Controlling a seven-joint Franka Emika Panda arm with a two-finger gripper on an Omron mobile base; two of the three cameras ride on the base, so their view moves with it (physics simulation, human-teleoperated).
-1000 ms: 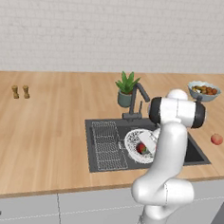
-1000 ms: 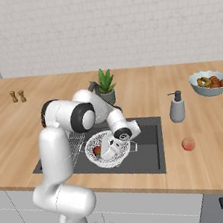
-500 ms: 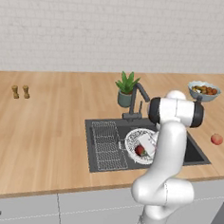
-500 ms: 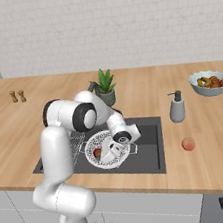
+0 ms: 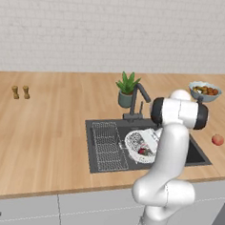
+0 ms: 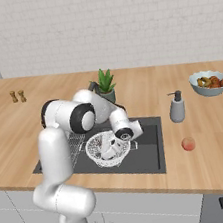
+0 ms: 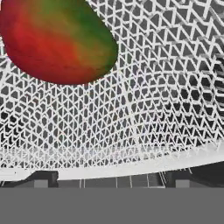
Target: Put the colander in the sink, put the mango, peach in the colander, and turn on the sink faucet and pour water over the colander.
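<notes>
Mango (image 7: 57,41) in colander (image 7: 144,109), top cut off.

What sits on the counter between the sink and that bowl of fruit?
In the right base view, a grey soap dispenser stands between the sink and the fruit bowl; the peach lies nearer the counter's front edge.

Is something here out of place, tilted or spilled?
Nothing is spilled or tipped. The colander sits in the sink with the mango in it. The peach is on the counter, not yet moved.
</notes>
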